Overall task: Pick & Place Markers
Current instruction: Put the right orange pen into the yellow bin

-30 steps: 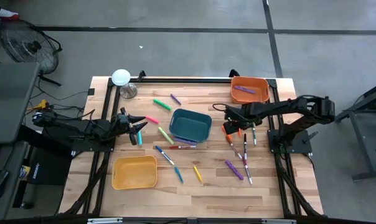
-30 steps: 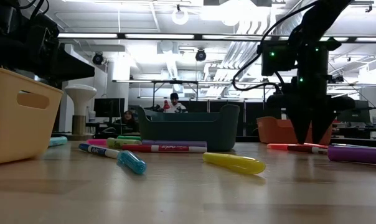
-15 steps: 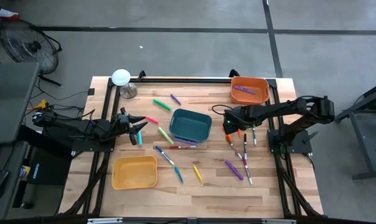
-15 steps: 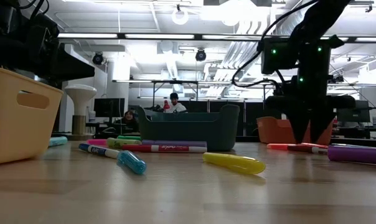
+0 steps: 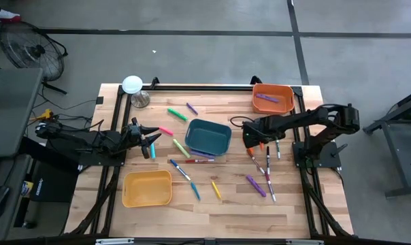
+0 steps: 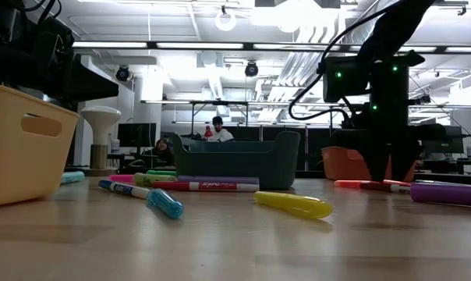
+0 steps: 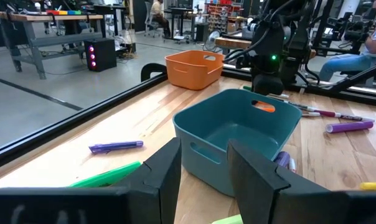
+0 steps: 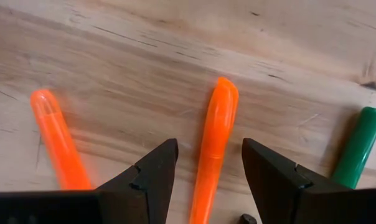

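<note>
Straddling orange marker (image 8: pixel 214 140): right end effector (image 8: pixel 206 163) unclenched (wood tabletop (image 5: pixel 233 204)).

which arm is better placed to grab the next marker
The right. Its open gripper is down at the table straddling an orange marker, beside the teal bin. The left gripper waits open at the table's left side, over no marker.

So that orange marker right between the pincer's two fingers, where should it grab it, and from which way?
Best around the middle of the barrel, coming straight down from above. The orange marker lies flat on the wood, and the open right pincer already has one finger on each of its long sides. Another orange marker and a green one lie apart from it, so the fingers should have room. The left pincer waits by the teal bin.
</note>
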`<state>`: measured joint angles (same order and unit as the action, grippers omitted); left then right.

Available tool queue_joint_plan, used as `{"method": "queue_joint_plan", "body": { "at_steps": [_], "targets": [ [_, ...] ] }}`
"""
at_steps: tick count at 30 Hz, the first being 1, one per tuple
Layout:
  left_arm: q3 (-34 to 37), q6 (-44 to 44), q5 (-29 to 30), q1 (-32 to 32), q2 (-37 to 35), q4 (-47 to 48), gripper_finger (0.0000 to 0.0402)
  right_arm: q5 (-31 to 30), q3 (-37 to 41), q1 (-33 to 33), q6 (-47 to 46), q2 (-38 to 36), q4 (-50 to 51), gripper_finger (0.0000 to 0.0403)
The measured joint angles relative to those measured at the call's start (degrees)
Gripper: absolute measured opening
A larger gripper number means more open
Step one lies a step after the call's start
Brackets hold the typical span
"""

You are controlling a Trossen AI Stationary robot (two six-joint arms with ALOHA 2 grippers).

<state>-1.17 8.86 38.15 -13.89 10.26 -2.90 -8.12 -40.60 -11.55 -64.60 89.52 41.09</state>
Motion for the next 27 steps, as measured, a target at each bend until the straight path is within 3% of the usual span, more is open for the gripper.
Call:
{"method": "queue_joint_plan", "body": {
  "at_steps": [7,18,27],
  "targets": [
    [0.0,0.0,0.0,0.0,0.0,0.0,0.0127,2.8,0.1,0.4,-1.3,0.1,-0.4,0.0158],
    [0.0,0.0,0.0,0.0,0.0,0.0,0.0127,3.7,0.1,6.4,-7.0,0.1,1.0,0.0122],
    [0.0,0.0,-0.1,0.0,0.0,0.0,0.0127,4.7,0.2,6.2,-7.5,0.1,1.0,0.0101]
  ]
}}
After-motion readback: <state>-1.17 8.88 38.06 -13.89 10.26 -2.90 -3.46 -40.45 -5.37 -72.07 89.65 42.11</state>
